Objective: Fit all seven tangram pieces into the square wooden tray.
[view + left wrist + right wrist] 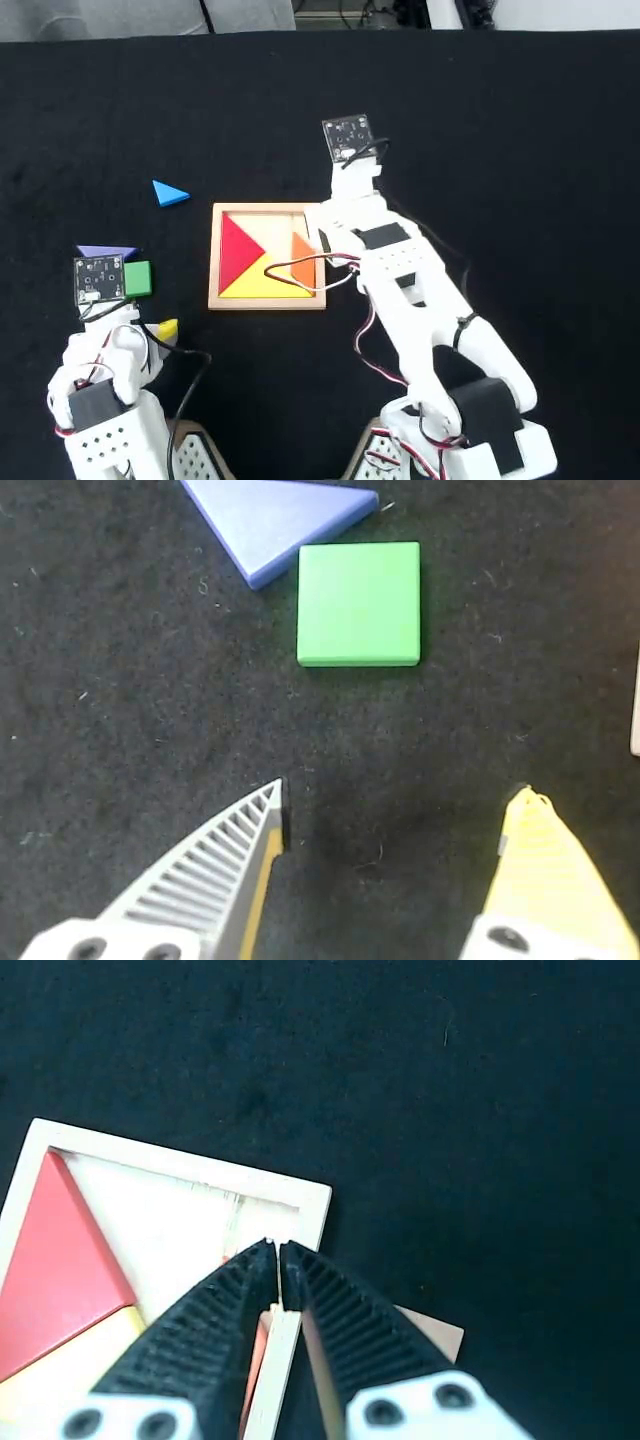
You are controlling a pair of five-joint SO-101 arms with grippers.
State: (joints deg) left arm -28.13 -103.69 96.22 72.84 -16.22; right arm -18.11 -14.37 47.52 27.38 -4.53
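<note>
My left fingers [215, 865] were spread wide above the desk [120, 700], gripping nothing. The green square [358, 602] lay flat just ahead of their tips, and the purple triangle [275, 515] sat just beyond it, close to its corner. My right fingers [277, 1250] were shut tip to tip, nothing visible between them, over the rim of the square wooden tray [180, 1165]. Inside it, the red triangle [55, 1260] and yellow triangle [245, 288] lay off to one side of those tips, with the orange parallelogram [300, 248] right beneath them. The blue triangle [170, 193] lay well apart from both.
</note>
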